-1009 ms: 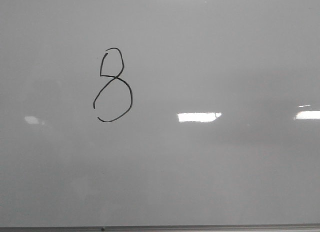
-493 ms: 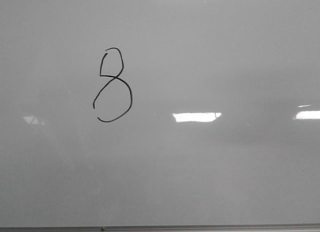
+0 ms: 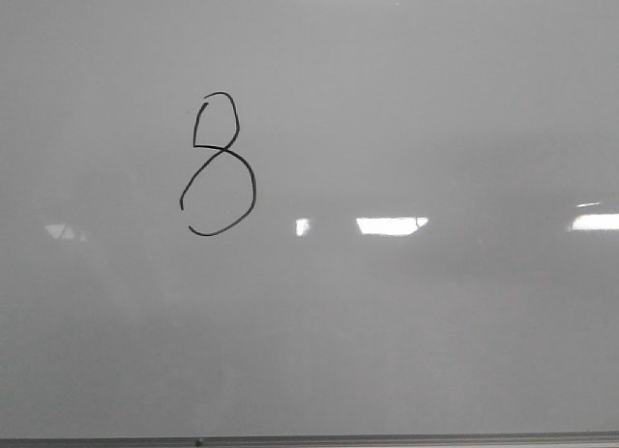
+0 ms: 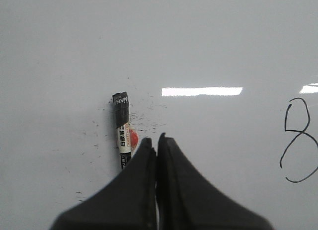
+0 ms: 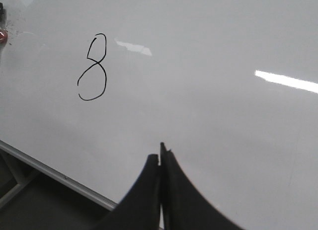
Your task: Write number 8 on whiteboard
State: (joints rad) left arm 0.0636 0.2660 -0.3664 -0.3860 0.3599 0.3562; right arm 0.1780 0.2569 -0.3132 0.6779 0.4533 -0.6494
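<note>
The number 8 (image 3: 224, 150) is a thin black line figure on the left half of the whiteboard (image 3: 435, 322), its lower loop left open. It also shows as the number 8 (image 4: 298, 135) in the left wrist view and the number 8 (image 5: 97, 64) in the right wrist view. A black marker (image 4: 122, 128) with a white label lies flat on the board, apart from the figure. My left gripper (image 4: 154, 138) is shut and empty just beside the marker, whose lower end its finger hides. My right gripper (image 5: 160, 153) is shut and empty over bare board. Neither gripper appears in the front view.
A grey metal edge strip (image 3: 387, 438) runs along the board's near side, with dark space below the strip (image 5: 54, 175). A small red round spot (image 4: 133, 138) sits against the marker. Faint black specks (image 4: 149, 118) surround it. Bright glare patches (image 3: 392, 225) lie on the board.
The number 8 is unchanged. Only the middle glare patch has changed: it is shorter now, with a small separate bright spot to its left.
</note>
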